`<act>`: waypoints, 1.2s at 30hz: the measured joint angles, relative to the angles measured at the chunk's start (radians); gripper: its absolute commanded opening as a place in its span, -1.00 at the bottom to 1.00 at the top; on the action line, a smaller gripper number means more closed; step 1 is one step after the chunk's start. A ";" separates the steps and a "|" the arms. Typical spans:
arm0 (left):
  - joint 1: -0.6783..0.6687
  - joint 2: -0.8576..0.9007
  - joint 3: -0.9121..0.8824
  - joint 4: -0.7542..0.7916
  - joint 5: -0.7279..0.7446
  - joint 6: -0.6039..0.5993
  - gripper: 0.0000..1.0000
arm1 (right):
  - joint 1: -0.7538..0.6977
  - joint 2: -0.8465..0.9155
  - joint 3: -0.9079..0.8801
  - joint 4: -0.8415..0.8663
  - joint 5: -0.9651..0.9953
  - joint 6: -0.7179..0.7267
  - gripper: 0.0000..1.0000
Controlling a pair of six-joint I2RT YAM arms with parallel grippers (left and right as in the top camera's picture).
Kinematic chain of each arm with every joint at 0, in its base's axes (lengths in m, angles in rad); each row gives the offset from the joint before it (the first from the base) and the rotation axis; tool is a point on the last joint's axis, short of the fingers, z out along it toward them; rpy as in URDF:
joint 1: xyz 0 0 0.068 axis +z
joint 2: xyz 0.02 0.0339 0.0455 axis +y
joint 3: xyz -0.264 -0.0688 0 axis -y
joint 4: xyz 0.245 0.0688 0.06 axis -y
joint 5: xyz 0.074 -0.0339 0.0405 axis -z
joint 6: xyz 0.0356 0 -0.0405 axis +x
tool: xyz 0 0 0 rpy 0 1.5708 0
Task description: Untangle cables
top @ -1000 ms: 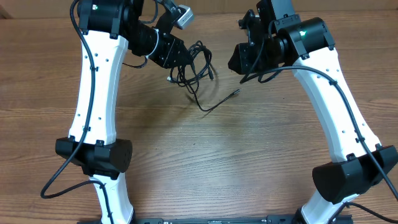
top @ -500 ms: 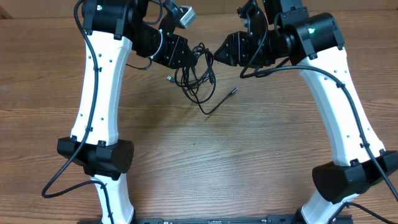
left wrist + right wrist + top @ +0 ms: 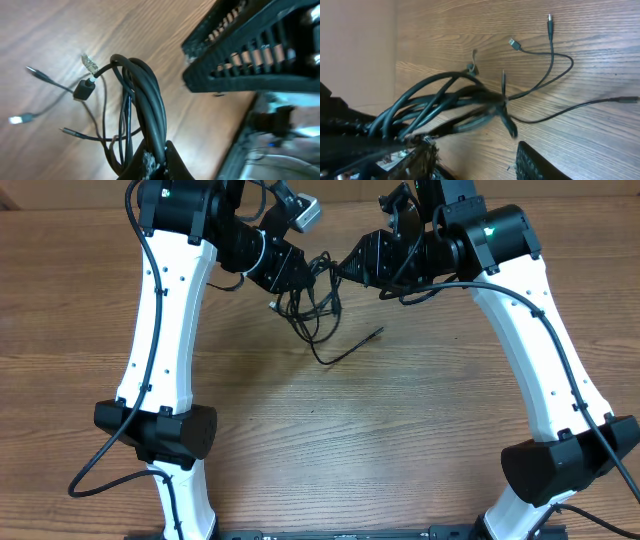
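Observation:
The cables (image 3: 316,302) are a tangle of thin black cords hanging from my left gripper (image 3: 301,272), with one loose end trailing right to a small plug (image 3: 379,332) in the air. In the left wrist view my left gripper (image 3: 156,160) is shut on a bunch of the cords (image 3: 150,100). My right gripper (image 3: 344,268) is open right beside the tangle. In the right wrist view its fingers (image 3: 475,147) are spread, and the cord bundle (image 3: 455,100) runs just in front of them, close to its left finger. Plug ends (image 3: 514,44) hang above the wood beyond.
The wooden table (image 3: 320,430) stretches toward the front. Both white arms rise from bases at the front left (image 3: 155,430) and front right (image 3: 560,465). The right gripper's ribbed finger (image 3: 240,60) fills the upper right of the left wrist view.
My right gripper has moved left, from well apart to right against the tangle. My left gripper kept its hold and the bundle shifted slightly.

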 measured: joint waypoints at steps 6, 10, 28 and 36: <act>0.000 0.000 -0.005 0.035 -0.035 0.090 -0.91 | 0.000 0.000 0.000 -0.001 -0.004 0.010 0.00; 0.000 0.000 -0.006 0.078 -0.042 0.041 -0.92 | 0.000 0.000 0.000 -0.011 0.010 0.010 -0.02; 0.069 0.000 -0.007 0.282 -0.049 -1.228 -0.91 | 0.000 0.001 -0.098 -0.037 0.031 -0.333 0.21; 0.085 0.000 -0.007 0.282 -0.051 -1.610 -0.91 | 0.000 0.001 -0.131 0.072 -0.044 -0.452 0.23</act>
